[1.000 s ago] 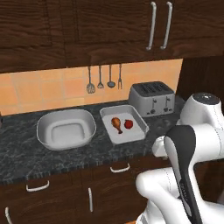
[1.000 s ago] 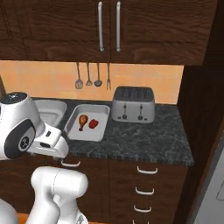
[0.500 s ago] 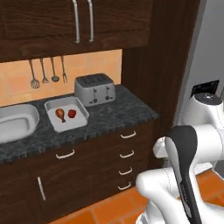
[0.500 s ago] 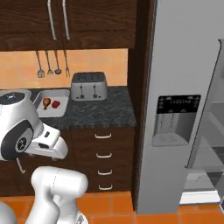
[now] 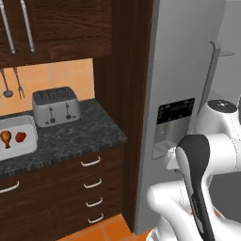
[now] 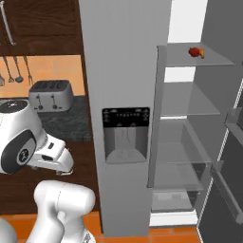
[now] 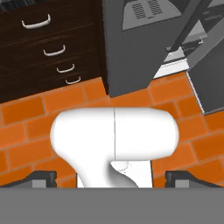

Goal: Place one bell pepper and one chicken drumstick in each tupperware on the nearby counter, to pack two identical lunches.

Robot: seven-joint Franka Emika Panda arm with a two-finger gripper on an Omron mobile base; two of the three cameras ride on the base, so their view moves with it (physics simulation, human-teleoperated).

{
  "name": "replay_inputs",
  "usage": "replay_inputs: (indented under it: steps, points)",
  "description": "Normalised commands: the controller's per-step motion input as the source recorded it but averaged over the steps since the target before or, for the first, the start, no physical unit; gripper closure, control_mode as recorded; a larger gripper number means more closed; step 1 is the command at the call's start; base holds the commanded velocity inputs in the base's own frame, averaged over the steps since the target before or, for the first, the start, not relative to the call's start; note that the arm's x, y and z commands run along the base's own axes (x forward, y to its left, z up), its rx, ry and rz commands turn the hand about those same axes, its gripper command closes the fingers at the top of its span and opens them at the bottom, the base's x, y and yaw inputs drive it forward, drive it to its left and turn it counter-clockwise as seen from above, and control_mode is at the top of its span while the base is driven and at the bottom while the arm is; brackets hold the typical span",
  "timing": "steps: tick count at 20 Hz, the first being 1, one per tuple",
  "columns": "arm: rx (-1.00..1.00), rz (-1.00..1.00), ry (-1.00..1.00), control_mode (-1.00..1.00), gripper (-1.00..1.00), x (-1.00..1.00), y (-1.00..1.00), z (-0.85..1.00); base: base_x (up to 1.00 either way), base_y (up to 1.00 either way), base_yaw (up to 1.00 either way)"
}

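While spread wide above orange floor tiles (image 7: 30, 113), end effector (image 7: 111, 178) empty, tupperware (image 5: 19, 151) with 1 chicken drumstick (image 5: 5, 138), 1 bell pepper (image 5: 20, 137).

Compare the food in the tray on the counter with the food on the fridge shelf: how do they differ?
The tray on the counter holds one chicken drumstick and one bell pepper, lying side by side and apart. The pair on the upper shelf of the open fridge sits high and close together, in no container. Both pairs show red and orange-brown.
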Motion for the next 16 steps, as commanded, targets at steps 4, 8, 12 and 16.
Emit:
replay_inputs:
  steps: [4, 8, 12, 16]
  points:
    - [0.00, 0.00, 0.00, 1.00, -1.00, 0.00, 0.00, 0.00, 0.56, -1.00, 0.40]
    - [0.00, 0.00, 0.00, 1.00, -1.00, 0.00, 0.00, 0.00, 0.29, -1.00, 0.31]
    - [0.00, 0.00, 0.00, 1.00, -1.00, 0.00, 0.00, 0.00, 0.02, -0.96, -0.02]
    - [0.00, 0.00, 0.00, 1.00, -1.00, 0.00, 0.00, 0.00, 0.11, -0.55, -0.12]
